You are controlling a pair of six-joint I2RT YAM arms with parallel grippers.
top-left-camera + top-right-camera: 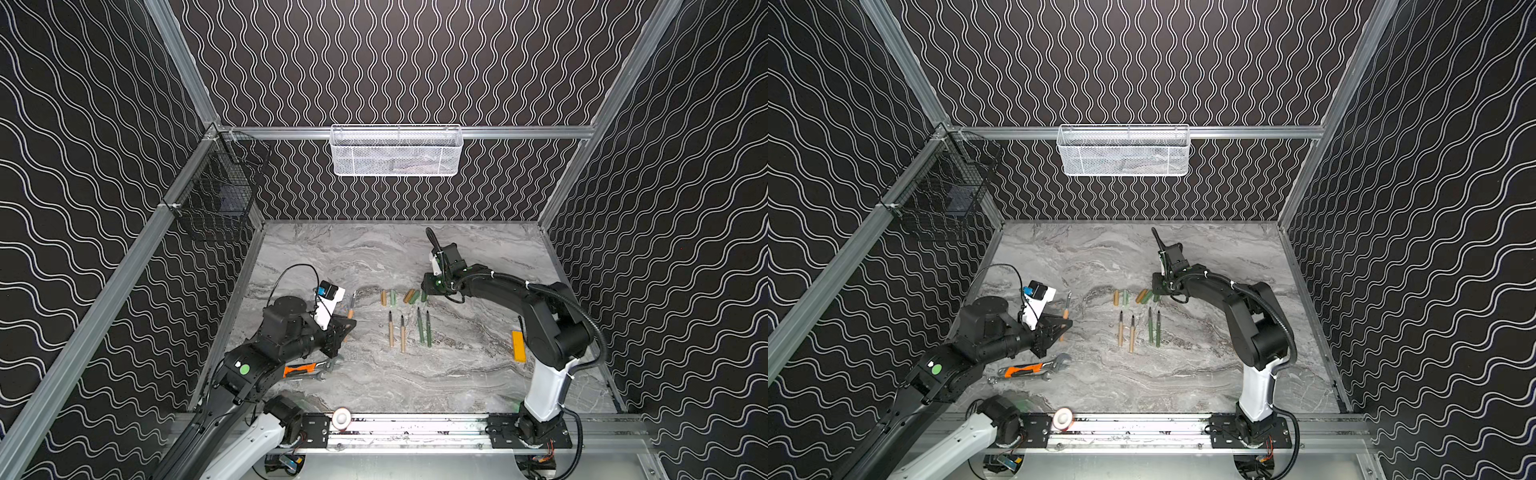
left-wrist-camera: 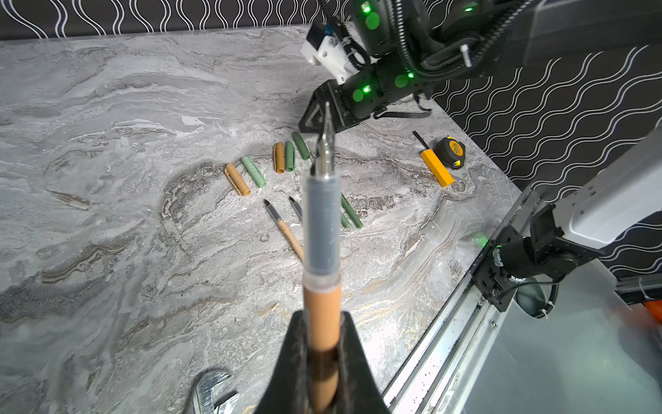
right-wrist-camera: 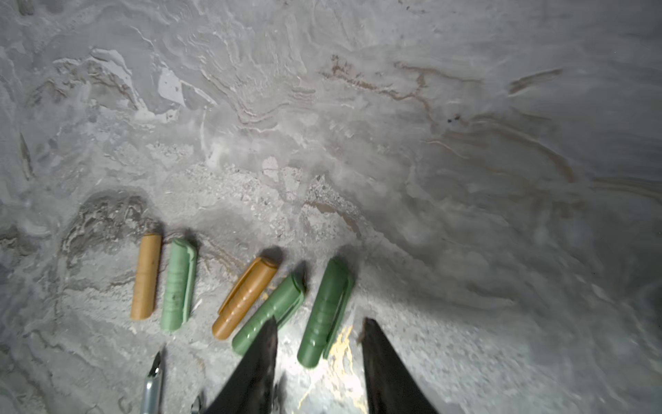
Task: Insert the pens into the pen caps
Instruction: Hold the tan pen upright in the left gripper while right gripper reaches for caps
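Four pens (image 1: 1132, 334) parallel on marble desk (image 1: 1183, 374), pen caps (image 1: 1124, 296) in a row on their far side, right gripper (image 1: 1158, 296) at row's right end, left gripper (image 1: 1067, 324) clamping tan pen (image 1: 1066, 312).

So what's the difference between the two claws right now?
The left gripper is shut on a tan pen, while the right gripper stands open, its fingers either side of a green cap that lies on the table, not yet gripped. The left gripper holds its pen up off the table; the right gripper is down low at the row of caps. Both have dark, pointed fingers.
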